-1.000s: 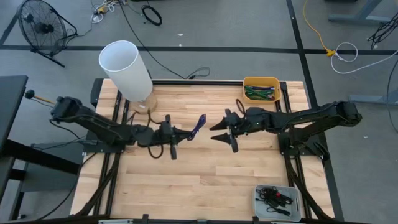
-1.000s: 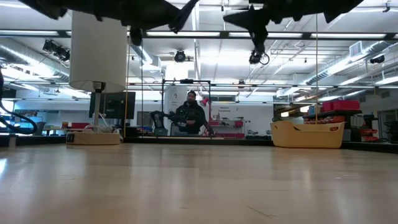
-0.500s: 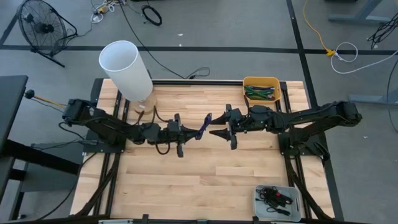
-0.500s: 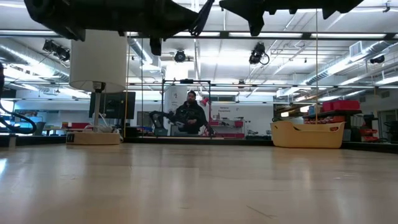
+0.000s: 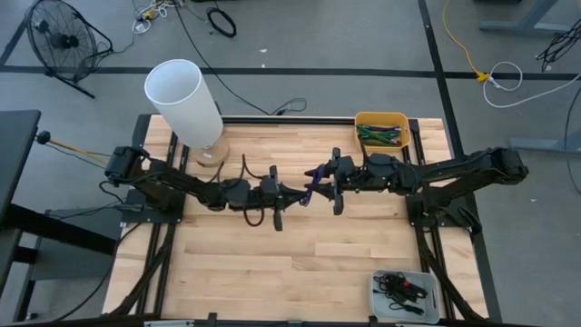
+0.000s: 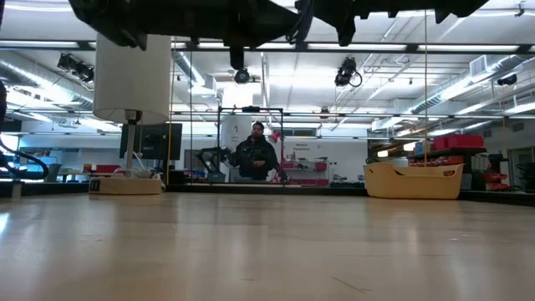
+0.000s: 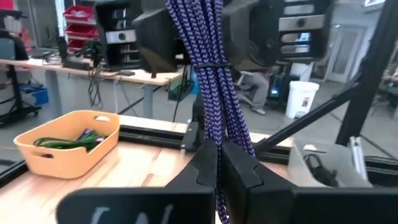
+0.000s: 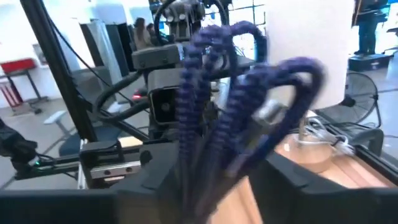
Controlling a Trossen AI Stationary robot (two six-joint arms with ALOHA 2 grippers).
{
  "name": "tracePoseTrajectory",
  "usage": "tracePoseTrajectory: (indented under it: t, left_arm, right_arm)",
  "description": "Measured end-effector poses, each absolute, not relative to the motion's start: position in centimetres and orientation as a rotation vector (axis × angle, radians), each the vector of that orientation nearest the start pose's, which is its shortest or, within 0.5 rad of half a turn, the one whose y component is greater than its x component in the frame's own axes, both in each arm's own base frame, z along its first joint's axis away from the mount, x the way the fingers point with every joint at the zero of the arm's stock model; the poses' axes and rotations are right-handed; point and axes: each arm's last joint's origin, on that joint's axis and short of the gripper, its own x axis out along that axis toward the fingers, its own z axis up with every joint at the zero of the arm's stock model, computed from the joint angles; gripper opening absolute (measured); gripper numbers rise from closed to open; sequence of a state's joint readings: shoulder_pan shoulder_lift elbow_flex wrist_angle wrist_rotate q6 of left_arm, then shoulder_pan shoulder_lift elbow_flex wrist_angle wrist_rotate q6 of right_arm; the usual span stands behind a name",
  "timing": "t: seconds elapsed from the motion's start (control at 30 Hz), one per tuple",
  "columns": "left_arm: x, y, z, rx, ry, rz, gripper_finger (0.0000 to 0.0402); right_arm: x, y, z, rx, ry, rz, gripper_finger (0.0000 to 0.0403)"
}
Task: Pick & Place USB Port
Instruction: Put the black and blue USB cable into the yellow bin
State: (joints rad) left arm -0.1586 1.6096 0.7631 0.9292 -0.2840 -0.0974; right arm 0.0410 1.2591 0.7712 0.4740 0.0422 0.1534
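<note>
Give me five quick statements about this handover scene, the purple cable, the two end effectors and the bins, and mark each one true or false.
1. The left end effector is shut on the purple cable. True.
2. The cable lies flat on the table. False: it is held up in the air between the two arms.
3. The right end effector is at the cable's other end. True.
4. The yellow bin is empty. False: it holds green cables.
5. The white lamp stands on the right arm's side. False: it stands at the far corner on the left arm's side.
</note>
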Motion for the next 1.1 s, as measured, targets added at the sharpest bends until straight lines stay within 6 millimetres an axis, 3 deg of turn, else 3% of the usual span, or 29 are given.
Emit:
tracePoseTrajectory:
  t: [0.07, 0.17, 0.2, 0.4, 0.5, 0.73, 0.97, 1.1]
  left_arm:
    - [33.3, -4.4, 23.0, -0.112, -0.073, 0.133, 0.0010]
    - [33.3, -4.2, 22.8, -0.103, -0.053, 0.157, 0.0033]
    - [33.3, -4.2, 22.8, -0.103, -0.054, 0.164, 0.0041]
    - [33.3, -4.2, 22.9, -0.104, -0.062, 0.165, 0.0068]
    - [33.2, -4.2, 22.9, -0.105, -0.063, 0.164, 0.0069]
    - [33.2, -4.6, 22.8, -0.105, -0.043, 0.145, 0.0063]
    - [33.1, -5.4, 22.7, -0.119, -0.038, 0.120, 0.0062]
    - [33.0, -5.8, 22.6, -0.115, -0.020, 0.105, 0.0062]
  right_arm:
    - [28.0, 1.0, 29.0, 0.139, 0.027, -0.006, 0.0135]
    - [28.0, 1.1, 28.9, 0.104, 0.042, -0.003, 0.0036]
    - [28.0, 1.0, 28.9, 0.093, 0.044, -0.004, 0.0025]
    - [28.0, 1.0, 28.4, 0.082, 0.089, -0.020, 0.0025]
    - [27.4, 0.4, 28.1, 0.041, 0.168, -0.119, 0.0025]
    - [24.0, -2.7, 28.2, -0.019, 0.353, -0.416, 0.0025]
    - [20.5, -7.1, 29.0, -0.108, 0.451, -0.709, 0.0025]
    - [19.4, -9.1, 29.1, -0.185, 0.501, -0.887, 0.0025]
